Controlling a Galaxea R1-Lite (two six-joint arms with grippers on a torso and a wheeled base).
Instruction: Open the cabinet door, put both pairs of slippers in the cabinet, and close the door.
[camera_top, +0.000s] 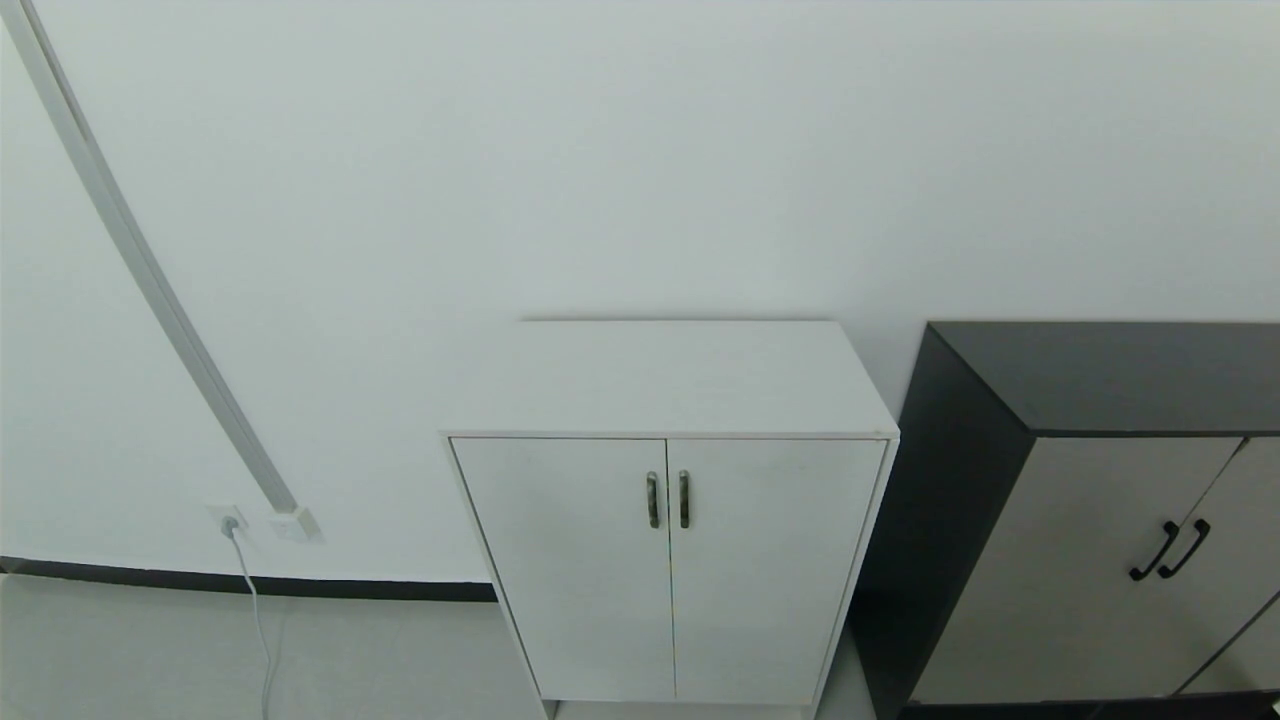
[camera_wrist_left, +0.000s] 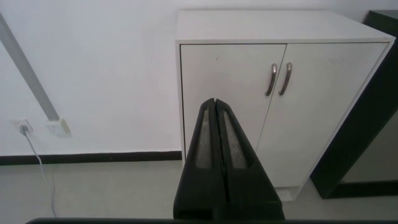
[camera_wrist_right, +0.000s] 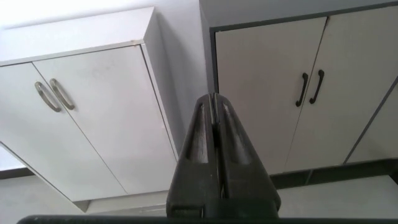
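- The white cabinet stands on the floor with its back to the wall. Both doors sit flush, and the two metal handles are side by side at the middle seam.
- A dark cabinet stands just beside it on the right, its pale doors closed too.
- The left gripper hangs in front of the white cabinet, well apart from it, jaws pressed together with nothing between them.
- The right gripper hangs before the gap between the two cabinets, jaws likewise closed and empty.
- A wall socket off to the left has a cable trailing down to the floor.
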